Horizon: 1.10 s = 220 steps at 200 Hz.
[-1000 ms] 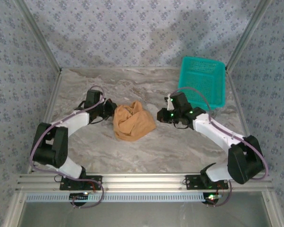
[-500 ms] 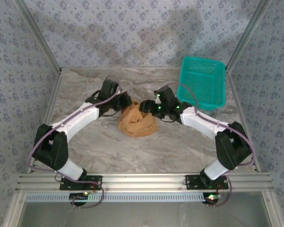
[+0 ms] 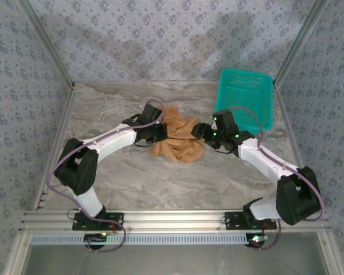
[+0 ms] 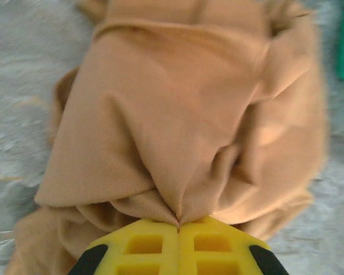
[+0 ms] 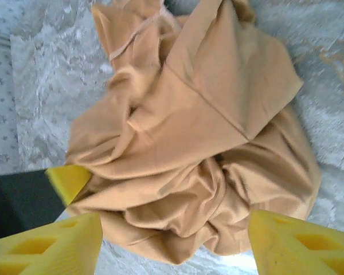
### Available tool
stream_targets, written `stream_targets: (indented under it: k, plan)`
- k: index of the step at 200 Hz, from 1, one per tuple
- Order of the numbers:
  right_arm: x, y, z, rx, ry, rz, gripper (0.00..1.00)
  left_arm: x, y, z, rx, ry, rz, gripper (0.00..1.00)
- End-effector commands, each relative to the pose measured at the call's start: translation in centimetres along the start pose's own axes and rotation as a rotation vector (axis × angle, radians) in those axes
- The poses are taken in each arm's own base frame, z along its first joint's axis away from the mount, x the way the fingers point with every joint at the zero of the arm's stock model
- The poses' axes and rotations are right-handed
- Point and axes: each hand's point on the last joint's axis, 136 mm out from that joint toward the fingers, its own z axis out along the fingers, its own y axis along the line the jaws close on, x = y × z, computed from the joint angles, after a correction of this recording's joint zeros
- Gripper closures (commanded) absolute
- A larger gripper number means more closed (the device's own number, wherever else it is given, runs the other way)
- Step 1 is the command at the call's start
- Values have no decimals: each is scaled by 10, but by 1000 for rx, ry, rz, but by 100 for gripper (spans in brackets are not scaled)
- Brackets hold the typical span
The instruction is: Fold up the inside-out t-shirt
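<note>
The inside-out t-shirt [image 3: 178, 140] lies crumpled in a tan heap on the marble table, between the two arms. My left gripper [image 3: 159, 133] is at the heap's left edge. In the left wrist view its yellow fingers [image 4: 143, 243] are pressed together on a pinched fold of the t-shirt [image 4: 178, 126]. My right gripper [image 3: 202, 132] is at the heap's right edge. In the right wrist view it [image 5: 178, 243] stands open, its fingers [image 5: 298, 240] wide apart on either side of the bunched t-shirt [image 5: 189, 143], with nothing clamped between them.
A teal plastic basket [image 3: 246, 100] stands at the back right of the table [image 3: 160, 183], just behind the right arm. Metal frame posts and patterned walls close in the sides and back.
The left arm has carried the t-shirt rightward, still gripping it. The right gripper went from nearly shut to open and now sits against the heap's right side.
</note>
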Motion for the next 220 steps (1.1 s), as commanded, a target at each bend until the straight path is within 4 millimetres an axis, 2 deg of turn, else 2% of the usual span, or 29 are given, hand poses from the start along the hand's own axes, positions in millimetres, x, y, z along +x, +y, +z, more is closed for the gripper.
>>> stream_targets:
  k: [1,33,47,79,89,96,99,102,105,107,108,113,128,154,164,176,195,220]
  plan:
    - [20,-15,9,96,35,-48,35,-30,-23,-24,111,-73,-30,100]
    - [35,-18,31,141,72,-71,55,-33,-22,-26,116,-76,-39,100]
    - [37,-19,43,163,88,-85,55,-34,-22,-26,116,-74,-43,100]
    - [34,-27,73,212,120,-97,47,-42,-19,-34,123,-90,-56,100]
    - [30,-29,82,224,117,-97,48,-47,-17,-38,122,-100,-58,100]
    - [27,-31,88,228,117,-97,56,-51,-14,-42,121,-109,-63,100]
    - [25,-30,90,227,115,-97,64,-52,-13,-43,121,-110,-64,100]
    - [22,-29,91,223,118,-97,76,-53,-12,-45,122,-112,-69,100]
    - [22,-28,92,221,120,-98,80,-56,-10,-47,124,-116,-73,100]
    - [19,-26,92,215,120,-98,90,-57,-9,-48,125,-118,-76,100]
    - [19,-26,92,215,120,-98,90,-58,-8,-48,125,-119,-78,100]
    - [17,-22,90,206,125,-104,100,-62,-3,-51,122,-124,-87,100]
    - [7,-5,72,183,116,-160,100,-75,21,-59,95,-151,-127,100]
    - [-8,27,16,117,68,-270,100,-92,76,-68,33,-192,-221,100]
    - [-10,36,-4,77,51,-286,100,-92,94,-70,17,-204,-262,100]
    - [-6,44,-21,12,46,-293,100,-88,104,-69,17,-216,-292,100]
    - [16,51,-24,-90,79,-297,100,-71,103,-60,42,-204,-314,100]
    - [67,44,4,-184,190,-308,100,-34,83,-45,75,-176,-262,100]
